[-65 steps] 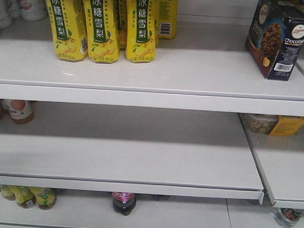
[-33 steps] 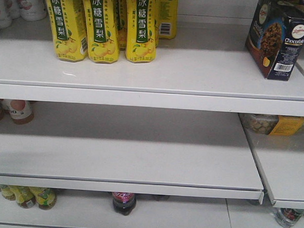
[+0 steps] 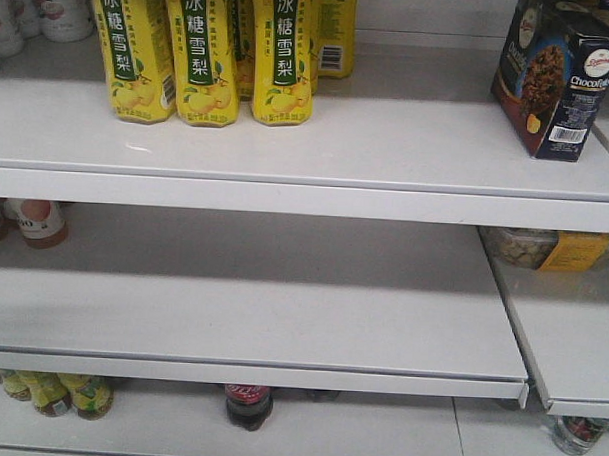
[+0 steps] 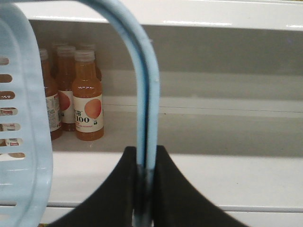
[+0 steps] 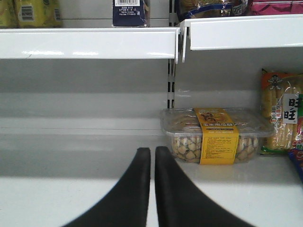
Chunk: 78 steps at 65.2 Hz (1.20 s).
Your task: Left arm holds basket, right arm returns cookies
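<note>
The cookies [image 3: 555, 77], a dark carton picturing chocolate chip cookies, stand upright at the right end of the upper shelf [image 3: 306, 178]. In the right wrist view only the carton's base [image 5: 131, 12] shows, above the shelf lip. My left gripper [image 4: 146, 152] is shut on the light blue hoop handle [image 4: 144, 75] of the basket, whose slotted wall [image 4: 26, 142] fills that view's left edge. My right gripper [image 5: 152, 151] is shut with nothing between its fingers, out in front of the shelves, well below the cookies. Neither arm shows in the front view.
Yellow pear-drink bottles [image 3: 200, 54] line the upper shelf's left. Orange juice bottles [image 4: 87, 99] stand behind the basket. A clear snack tub with a yellow label [image 5: 215, 135] and a snack bag [image 5: 281, 113] sit right of my right gripper. A cola bottle [image 3: 248, 404] stands on the bottom shelf.
</note>
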Tool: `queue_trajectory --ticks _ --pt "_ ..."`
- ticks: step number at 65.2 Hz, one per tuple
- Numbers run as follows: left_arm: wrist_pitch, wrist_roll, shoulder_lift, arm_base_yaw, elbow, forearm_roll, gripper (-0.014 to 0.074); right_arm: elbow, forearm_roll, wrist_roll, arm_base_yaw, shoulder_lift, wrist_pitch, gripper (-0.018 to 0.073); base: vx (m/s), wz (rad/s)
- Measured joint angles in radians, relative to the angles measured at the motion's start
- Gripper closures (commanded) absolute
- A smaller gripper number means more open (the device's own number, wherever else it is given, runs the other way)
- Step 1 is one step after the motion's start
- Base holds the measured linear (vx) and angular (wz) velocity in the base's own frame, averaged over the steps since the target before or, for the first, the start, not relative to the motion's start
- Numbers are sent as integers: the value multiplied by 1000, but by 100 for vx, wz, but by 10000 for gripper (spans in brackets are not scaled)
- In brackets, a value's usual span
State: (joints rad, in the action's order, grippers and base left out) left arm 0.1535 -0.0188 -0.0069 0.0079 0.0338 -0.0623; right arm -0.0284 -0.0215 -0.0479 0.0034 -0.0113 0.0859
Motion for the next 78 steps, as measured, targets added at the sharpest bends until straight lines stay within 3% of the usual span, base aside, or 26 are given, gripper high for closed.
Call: queue_trajectory --ticks 78 --pt "0 0 0 0 0 0 599 0 0 -1 0 0 0 570 0 0"
